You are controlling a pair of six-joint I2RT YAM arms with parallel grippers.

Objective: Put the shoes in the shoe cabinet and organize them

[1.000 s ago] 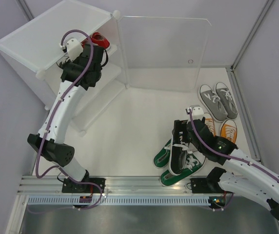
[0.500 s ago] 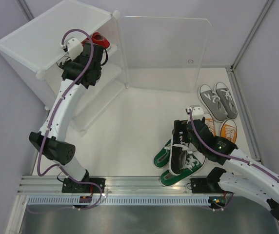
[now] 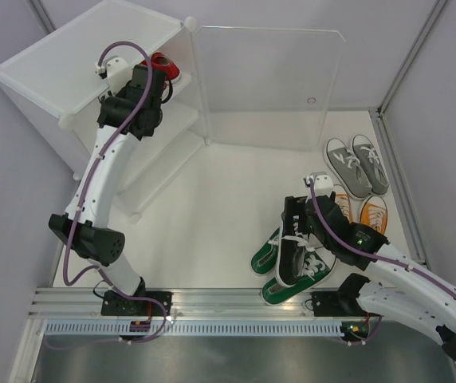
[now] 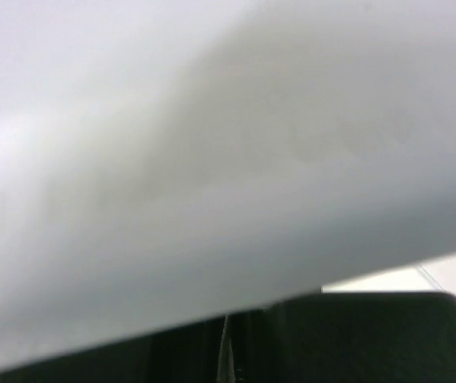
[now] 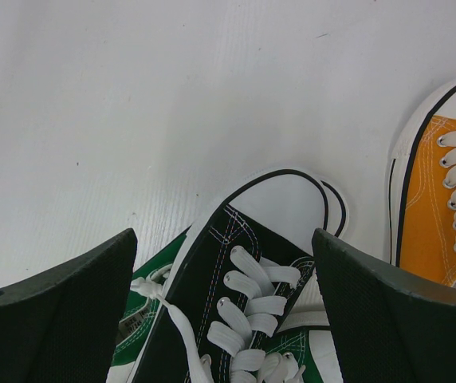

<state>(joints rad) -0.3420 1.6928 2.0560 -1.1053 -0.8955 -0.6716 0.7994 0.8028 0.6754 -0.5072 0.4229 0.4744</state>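
Right gripper (image 5: pixel 222 239) spread wide astride 1 black shoe (image 5: pixel 212 279); we judge grasp ready. Left gripper (image 4: pixel 225 343) fingers pressed together, something thin between, at shoe cabinet (image 3: pixel 60 56) beside red shoe (image 3: pixel 163 65).

Red shoe (image 3: pixel 167 67) partly behind left arm (image 3: pixel 104 171)

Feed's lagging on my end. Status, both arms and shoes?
Left gripper shut at cabinet, red shoe inside. Right gripper open over black shoe. Door open, nothing blocking.

Table (image 3: pixel 228 191) bears cabinet (image 3: pixel 68 56), grey shoes (image 3: pixel 357 163), orange shoes (image 3: pixel 374 212), green shoes (image 3: pixel 264 257).
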